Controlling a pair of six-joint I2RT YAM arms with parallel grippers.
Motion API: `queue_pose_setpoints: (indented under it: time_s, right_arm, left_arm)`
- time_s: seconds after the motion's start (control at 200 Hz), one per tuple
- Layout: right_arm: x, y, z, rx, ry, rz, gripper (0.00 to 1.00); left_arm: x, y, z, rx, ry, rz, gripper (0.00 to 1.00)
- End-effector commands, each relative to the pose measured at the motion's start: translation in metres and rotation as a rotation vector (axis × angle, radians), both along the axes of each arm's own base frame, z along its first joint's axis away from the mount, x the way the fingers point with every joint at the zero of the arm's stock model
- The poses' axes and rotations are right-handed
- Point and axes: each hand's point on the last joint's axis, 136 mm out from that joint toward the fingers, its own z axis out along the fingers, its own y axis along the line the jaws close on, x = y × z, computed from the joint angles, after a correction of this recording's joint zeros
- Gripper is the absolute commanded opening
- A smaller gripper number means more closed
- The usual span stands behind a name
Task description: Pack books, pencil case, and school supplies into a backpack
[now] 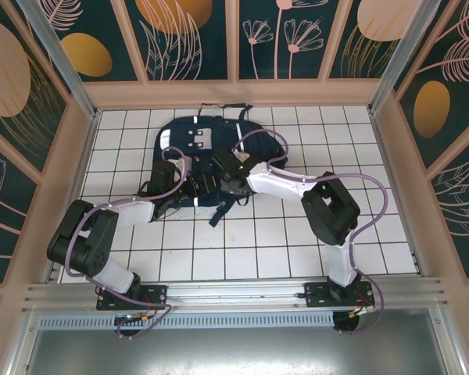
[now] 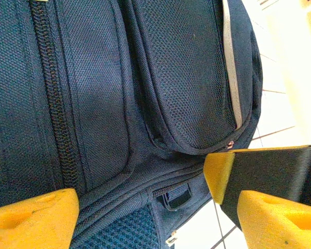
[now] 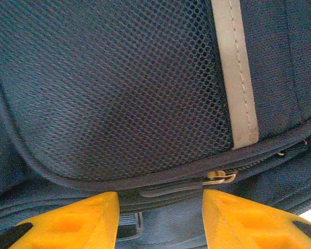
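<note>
Left gripper (image 2: 145, 207) gapes wide, empty, over the backpack (image 1: 219, 133) lower front. Right gripper (image 3: 160, 212) is half-open, holding nothing, straddling a zipper pull (image 3: 220, 177). Backpack lies flat on the table (image 1: 297, 250), far side. Zips I see look mostly shut, so I judge loading done, closing nearly there; contents I can't confirm. Both arms crowd the bag; a loose strap (image 1: 216, 217) trails nearby.

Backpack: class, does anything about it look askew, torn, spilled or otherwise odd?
Nothing stands out. The backpack lies flat on the tiled table with no tear or spill visible. One dark strap trails loosely over the tiles toward the near edge, which is ordinary.
</note>
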Motion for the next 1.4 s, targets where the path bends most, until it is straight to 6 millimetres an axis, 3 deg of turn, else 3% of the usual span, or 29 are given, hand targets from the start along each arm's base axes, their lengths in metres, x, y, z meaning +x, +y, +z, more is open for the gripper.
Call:
queue_pose_setpoints:
  time_s: [0.0, 0.12, 0.34, 0.68, 0.746, 0.856, 0.946, 1.116, 1.396]
  right_arm:
    - [0.005, -0.026, -0.015, -0.15, 0.022, -0.003, 0.47]
    - [0.018, -0.057, -0.014, -0.272, -0.011, -0.059, 0.47]
    - [0.029, -0.087, 0.027, -0.194, -0.089, -0.132, 0.45]
    - [0.006, -0.111, 0.05, -0.087, -0.082, -0.157, 0.45]
    - [0.007, -0.102, 0.053, -0.035, -0.09, -0.132, 0.45]
    - [0.01, -0.06, 0.061, 0.094, -0.118, -0.015, 0.46]
    - [0.013, -0.043, 0.056, 0.038, -0.136, 0.048, 0.45]
    - [0.014, -0.036, 0.031, -0.025, -0.054, 0.077, 0.39]
    - [-0.001, -0.054, 0.007, -0.091, -0.02, -0.016, 0.33]
  left_arm:
    - [-0.007, 0.019, -0.036, 0.105, 0.101, 0.038, 0.81]
    - [-0.009, 0.023, -0.039, 0.136, 0.106, 0.046, 0.81]
    - [-0.013, 0.035, -0.046, 0.202, 0.11, 0.067, 0.82]
    - [-0.012, 0.045, -0.031, 0.237, 0.078, 0.105, 0.82]
    - [-0.013, 0.045, -0.027, 0.234, 0.068, 0.107, 0.82]
    - [-0.013, 0.045, -0.024, 0.23, 0.063, 0.108, 0.82]
    - [-0.013, 0.045, -0.023, 0.229, 0.062, 0.112, 0.82]
    - [-0.014, 0.046, -0.024, 0.228, 0.069, 0.111, 0.82]
    - [-0.017, 0.046, -0.029, 0.218, 0.082, 0.119, 0.82]
